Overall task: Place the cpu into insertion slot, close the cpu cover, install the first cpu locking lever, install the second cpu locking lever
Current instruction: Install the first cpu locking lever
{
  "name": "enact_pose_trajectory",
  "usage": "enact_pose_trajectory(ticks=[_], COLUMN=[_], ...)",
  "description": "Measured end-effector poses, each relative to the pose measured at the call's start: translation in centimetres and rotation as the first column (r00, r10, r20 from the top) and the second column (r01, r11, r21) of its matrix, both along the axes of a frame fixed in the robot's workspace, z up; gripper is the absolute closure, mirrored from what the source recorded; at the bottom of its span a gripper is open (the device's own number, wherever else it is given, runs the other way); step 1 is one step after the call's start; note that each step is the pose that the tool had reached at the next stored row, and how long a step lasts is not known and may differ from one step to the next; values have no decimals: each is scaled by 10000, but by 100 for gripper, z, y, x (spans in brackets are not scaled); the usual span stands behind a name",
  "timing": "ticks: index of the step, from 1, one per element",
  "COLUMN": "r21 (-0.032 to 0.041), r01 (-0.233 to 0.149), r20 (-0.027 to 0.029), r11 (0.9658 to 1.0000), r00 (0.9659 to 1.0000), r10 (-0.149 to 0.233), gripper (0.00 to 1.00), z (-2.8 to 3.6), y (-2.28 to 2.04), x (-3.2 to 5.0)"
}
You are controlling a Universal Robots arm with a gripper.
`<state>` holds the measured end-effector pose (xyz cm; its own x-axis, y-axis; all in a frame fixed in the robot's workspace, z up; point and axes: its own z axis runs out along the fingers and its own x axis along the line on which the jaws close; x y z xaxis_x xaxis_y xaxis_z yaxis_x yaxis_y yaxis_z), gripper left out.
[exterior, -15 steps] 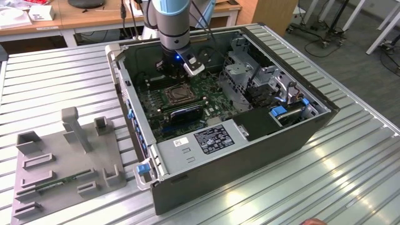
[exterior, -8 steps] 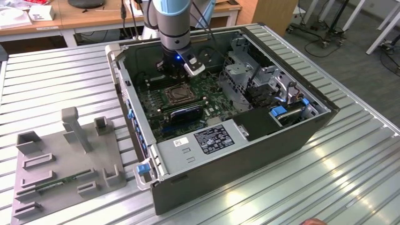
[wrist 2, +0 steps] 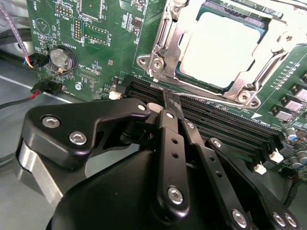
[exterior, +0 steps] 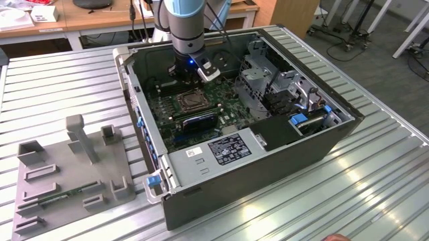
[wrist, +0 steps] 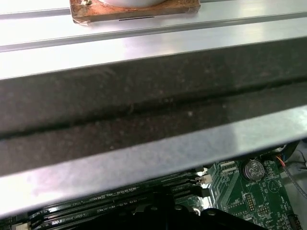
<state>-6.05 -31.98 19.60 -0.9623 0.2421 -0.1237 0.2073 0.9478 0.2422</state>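
One arm is down inside the open computer case (exterior: 268, 165). Its gripper (wrist 2: 171, 101) has both fingers pressed together w/ nothing between them. The tips hang over the long black memory slots (wrist 2: 225, 127), near one corner of the socket. They do not seem to touch the socket.

The cpu (wrist 2: 223, 45) sits flat in the insertion slot (exterior: 179, 102) on the green board (wrist 2: 110, 28). The cpu cover (wrist 2: 242, 84) looks folded down over it, so the shiny chip top shows through the big window. Thin metal parts run along the cover's edges, but it's hard to tell if any lever is hooked down.

So the chip and cover steps look done, and the step in hand is prob. the first locking lever.

To do it well:
- Closed tips make a good small pusher, so they should press on the lever's end, not on the cover.
- The push should be slow, going down and then a bit sideways so the bar slips under its hook.
- The tips should stay off the chip top, the memory slot clips and the tiny parts on the board.
- If the cover lifts at all, the lever isn't caught right.
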Motion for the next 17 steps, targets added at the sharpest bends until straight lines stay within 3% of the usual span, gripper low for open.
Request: enact_pose_trajectory(ticks=[17], r21=[0], r01=[-614], r20=[0], r11=[9981], r00=[9981], r10=[614], gripper=[89], z=[-3], y=[0], x=[0])
